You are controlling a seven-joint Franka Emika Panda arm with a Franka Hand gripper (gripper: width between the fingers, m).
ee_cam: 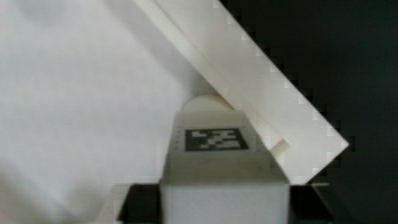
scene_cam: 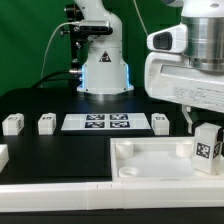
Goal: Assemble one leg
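Observation:
My gripper (scene_cam: 207, 128) is shut on a leg (scene_cam: 207, 147), a small white post with a black-and-white tag, and holds it upright over the right corner of the large white tray-like part (scene_cam: 150, 160). In the wrist view the leg (ee_cam: 217, 150) fills the space between my dark fingers (ee_cam: 146, 205), its rounded tip close to the tray's raised rim (ee_cam: 267, 90). Three more legs lie on the table: two at the exterior view's left (scene_cam: 12, 123) (scene_cam: 46, 123) and one right of the marker board (scene_cam: 161, 123).
The marker board (scene_cam: 106, 122) lies flat at mid-table. The robot base (scene_cam: 103, 60) stands behind it. Part of another white piece (scene_cam: 3, 156) shows at the exterior view's left edge. The table is black with a white front border.

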